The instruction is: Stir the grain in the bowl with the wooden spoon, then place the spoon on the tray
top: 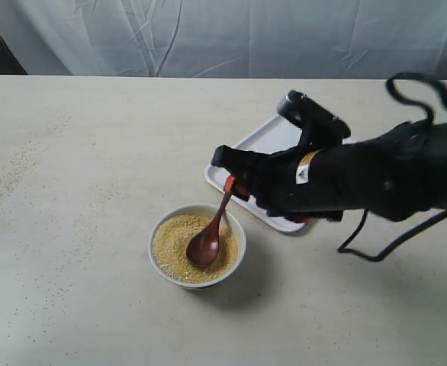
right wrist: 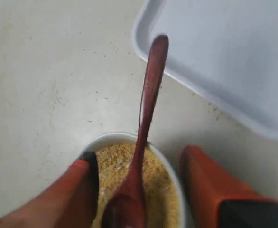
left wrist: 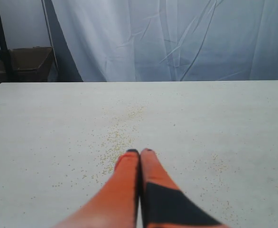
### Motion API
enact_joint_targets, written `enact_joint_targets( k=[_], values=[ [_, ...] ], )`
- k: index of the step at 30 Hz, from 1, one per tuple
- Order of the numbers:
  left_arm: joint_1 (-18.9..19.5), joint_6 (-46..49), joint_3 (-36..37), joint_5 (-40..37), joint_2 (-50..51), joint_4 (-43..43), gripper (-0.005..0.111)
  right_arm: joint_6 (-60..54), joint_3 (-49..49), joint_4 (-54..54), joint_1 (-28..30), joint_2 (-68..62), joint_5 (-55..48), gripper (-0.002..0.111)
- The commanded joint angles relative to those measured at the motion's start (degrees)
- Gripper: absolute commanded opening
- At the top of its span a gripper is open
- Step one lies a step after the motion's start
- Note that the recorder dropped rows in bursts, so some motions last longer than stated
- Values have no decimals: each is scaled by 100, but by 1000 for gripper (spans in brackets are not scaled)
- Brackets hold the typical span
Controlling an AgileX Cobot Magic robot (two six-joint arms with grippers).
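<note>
"Why does the right gripper (right wrist: pixel 140 156) straddle the wooden spoon (top: pixel 214 225)?"

"Its fingers (right wrist: pixel 82 185) stand apart on either side of the handle, touching nothing. My guess is it's lined up to close. The spoon's head sits in the grain (top: pixel 174 248) inside the bowl (top: pixel 197 283)."

"And its long axis?"

"The handle rises steeply from the head, tip toward the tray (top: pixel 265 137) just behind. The left gripper (left wrist: pixel 140 152) is pressed closed above the table (left wrist: pixel 224 118) — idle, I'd say."

Exterior looks down across the table (top: pixel 78 305) toward the curtain (top: pixel 246 34). Left wrist skims low, same way. Right wrist hangs close over bowl (right wrist: pixel 111 137) and tray (right wrist: pixel 234 57), shared with exterior.
</note>
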State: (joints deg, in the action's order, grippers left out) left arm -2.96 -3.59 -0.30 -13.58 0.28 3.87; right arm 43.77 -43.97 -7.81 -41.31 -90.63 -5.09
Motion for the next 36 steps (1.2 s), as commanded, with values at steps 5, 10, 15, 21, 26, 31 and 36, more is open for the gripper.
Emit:
enact_joint_targets(
  k=[5, 10, 15, 21, 26, 31, 36],
  values=[
    [4, -19, 30, 35, -28, 5, 0, -2625, -369, 2878, 337, 1050, -1961, 0],
    [4, -19, 30, 35, -28, 5, 0, -2272, 256, 2765, 104, 1308, -221, 0],
    [4, -19, 30, 35, -28, 5, 0, -2036, 1857, 1364, -114, 1491, 4471, 0],
    [4, -19, 30, 35, -28, 5, 0, -57, 3023, -2153, -49, 1491, 6082, 0],
    [4, -19, 30, 35, -28, 5, 0, 1360, 2903, 273, 880, 1406, 4023, 0],
    [4, -19, 30, 35, -28, 5, 0, 5502, 1914, 6652, 2510, 540, 4293, 0],
    [4, -19, 30, 35, -28, 5, 0, 6039, 849, 7832, 3559, -1313, 6435, 25]
  ],
)
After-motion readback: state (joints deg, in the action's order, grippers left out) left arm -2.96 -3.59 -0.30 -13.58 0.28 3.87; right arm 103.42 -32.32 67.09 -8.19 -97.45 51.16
